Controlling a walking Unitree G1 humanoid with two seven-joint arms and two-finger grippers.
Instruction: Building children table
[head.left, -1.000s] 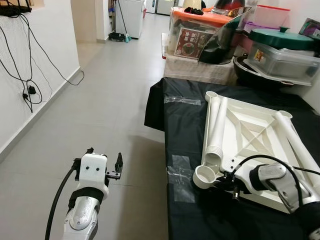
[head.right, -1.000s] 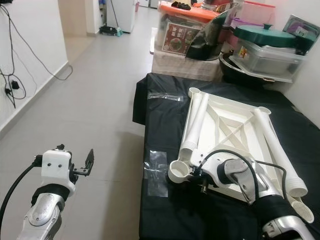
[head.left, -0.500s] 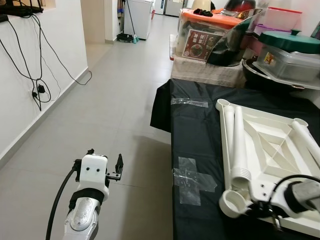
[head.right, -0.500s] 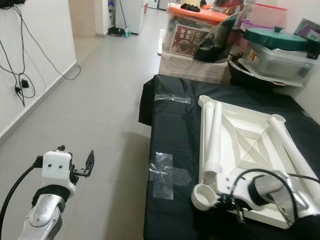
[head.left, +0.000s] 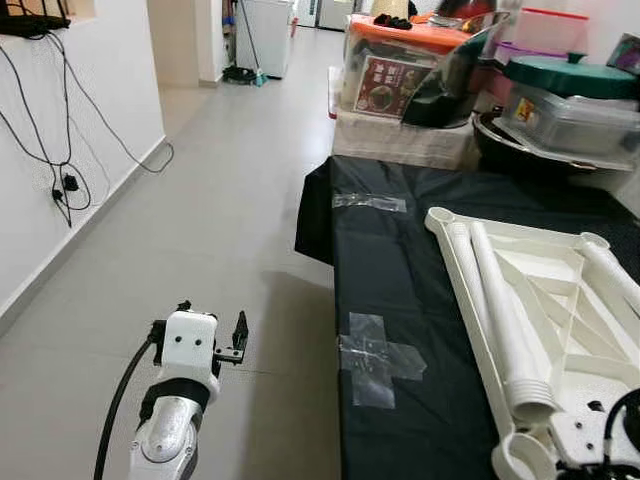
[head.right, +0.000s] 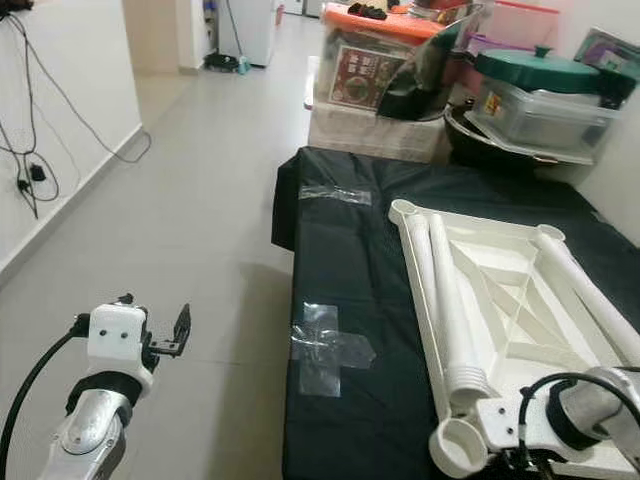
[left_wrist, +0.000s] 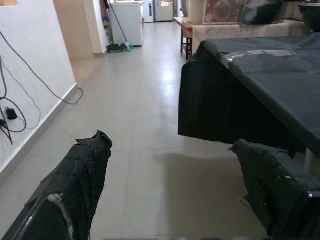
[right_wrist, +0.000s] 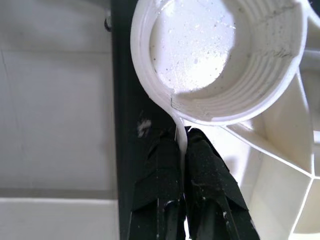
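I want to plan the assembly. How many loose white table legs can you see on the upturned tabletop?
3. Two legs lie side by side along the tabletop's left side; the other leg lies along its right side. More may be hidden outside the picture.

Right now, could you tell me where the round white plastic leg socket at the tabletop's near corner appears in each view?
Left eye: round white plastic leg socket, bottom right.
Right eye: lower right.
Right wrist: upper frame; right gripper pinches its rim.
Left wrist: black cloth.
Shared landmark: black cloth.
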